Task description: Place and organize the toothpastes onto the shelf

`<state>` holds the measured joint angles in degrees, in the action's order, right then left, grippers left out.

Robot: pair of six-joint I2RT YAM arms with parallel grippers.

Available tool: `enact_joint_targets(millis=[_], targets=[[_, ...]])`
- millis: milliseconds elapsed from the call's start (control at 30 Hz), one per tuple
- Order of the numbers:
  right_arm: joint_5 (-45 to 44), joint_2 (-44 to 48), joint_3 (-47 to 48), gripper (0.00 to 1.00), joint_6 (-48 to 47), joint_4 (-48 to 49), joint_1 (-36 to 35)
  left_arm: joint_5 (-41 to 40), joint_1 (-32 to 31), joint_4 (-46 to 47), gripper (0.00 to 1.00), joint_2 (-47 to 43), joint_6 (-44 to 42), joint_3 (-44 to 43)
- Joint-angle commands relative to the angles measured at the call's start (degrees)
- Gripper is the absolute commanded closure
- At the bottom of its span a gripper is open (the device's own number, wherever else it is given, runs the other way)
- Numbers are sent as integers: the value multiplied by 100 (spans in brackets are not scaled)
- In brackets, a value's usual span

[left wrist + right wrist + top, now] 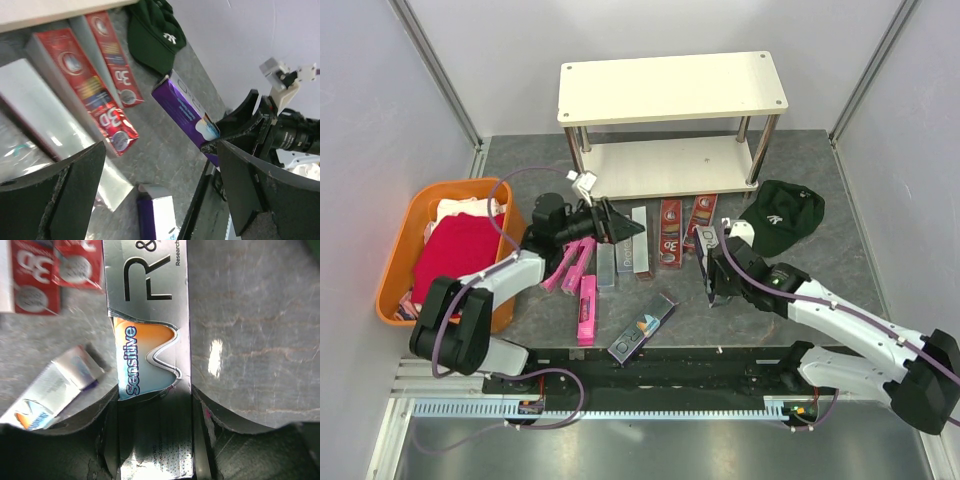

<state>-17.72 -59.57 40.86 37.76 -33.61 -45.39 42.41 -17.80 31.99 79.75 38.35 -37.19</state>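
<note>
The shelf (672, 88) stands at the back, both cream boards bare. Several toothpastes lie in front of it: pink ones (572, 266), silver-grey ones (625, 255), two red "3D" ones (670, 232) and a purple and silver one (643, 327) near the front. My left gripper (625, 228) is open and empty, hovering over the silver-grey boxes; its wrist view shows the open left gripper (160, 160), the red boxes (85, 85) and a purple box (157, 215) below. My right gripper (717, 275) is shut on a purple and silver "Sensitive" toothpaste (150, 340), which also shows in the top view (705, 250). The right gripper (155, 400) clamps the box's end.
An orange basket (400, 250) with a red cloth (455, 250) sits at the left. A dark green cap (778, 215) lies right of the boxes and shows in the left wrist view (155, 35). Grey walls enclose the table on three sides.
</note>
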Motion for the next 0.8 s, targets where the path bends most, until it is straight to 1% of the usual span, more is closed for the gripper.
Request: enact_joint_targets(millis=[0,167,300,400,633,733,767], targets=[[-276,86,554,72,-251,214,-23,-31,-486,290,0,357,208,-560],[-233,-107,871,72,-383,792,-23,-93,-935,352,0,867,296,-939],[13,-388,1116,72,-401,1171,-23,-93,-1251,562,0,1209,515,-1228],[128,-502,1283,72,-383,1339,-23,-93,-1374,720,0,1429,656,-1361],[330,-626,1310,72,-357,1567,-23,-23,-1463,1186,2,1965,1034,-1572],[435,-687,1258,72,-295,1646,-32,47,-1489,1467,4,2185,1280,-1677],[479,-714,1249,72,-287,1690,-32,65,-1489,1547,7,2238,1350,-1695]])
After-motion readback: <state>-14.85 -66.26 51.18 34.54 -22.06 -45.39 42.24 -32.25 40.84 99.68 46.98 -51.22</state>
